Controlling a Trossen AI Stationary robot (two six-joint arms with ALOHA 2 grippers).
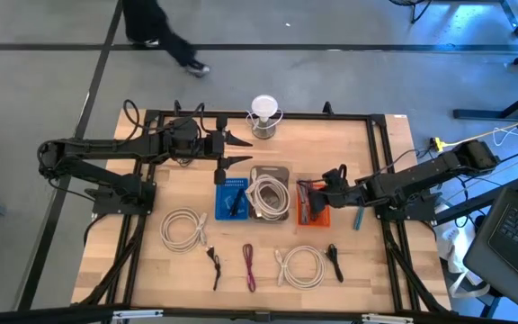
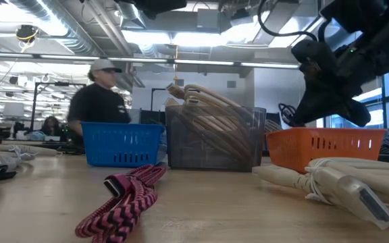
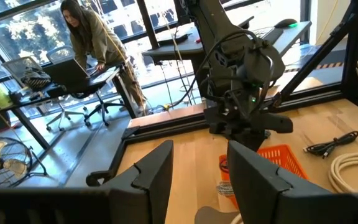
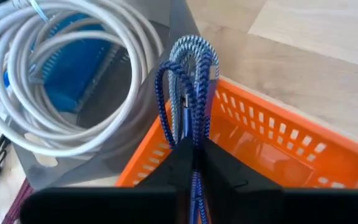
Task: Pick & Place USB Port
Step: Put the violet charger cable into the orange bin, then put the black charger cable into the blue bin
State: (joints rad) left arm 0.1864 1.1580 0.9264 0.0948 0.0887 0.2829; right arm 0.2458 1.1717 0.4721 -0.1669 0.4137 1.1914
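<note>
The right arm reaches in from the table's right edge, elbow bent, its right gripper [image 4: 193, 163] poised over the orange basket [image 4: 278, 140]. Its fingers [image 4: 166, 167] are pressed together on a blue braided USB cable [image 4: 188, 87], whose folded loops stand up above the fingertips, over the basket's rim on the side toward the grey bin [image 4: 138, 134]. That bin, heaped with white coiled cable [image 4: 55, 99], sits just beside the orange basket, with a blue basket [image 1: 232, 198] on its other side; the three form a row across the middle of the table [image 1: 268, 270]. The left arm stretches along the far side of the table, its left gripper [image 1: 236, 149] held above the wood behind the blue basket, fingers [image 3: 154, 171] apart and holding nothing. Nearer the front edge lie two more white cable coils [image 1: 184, 229], a pink braided cable [image 2: 130, 196] and short black cables [image 1: 214, 264], with bare wood between them. A person [image 2: 98, 94] passes behind the table.
</note>
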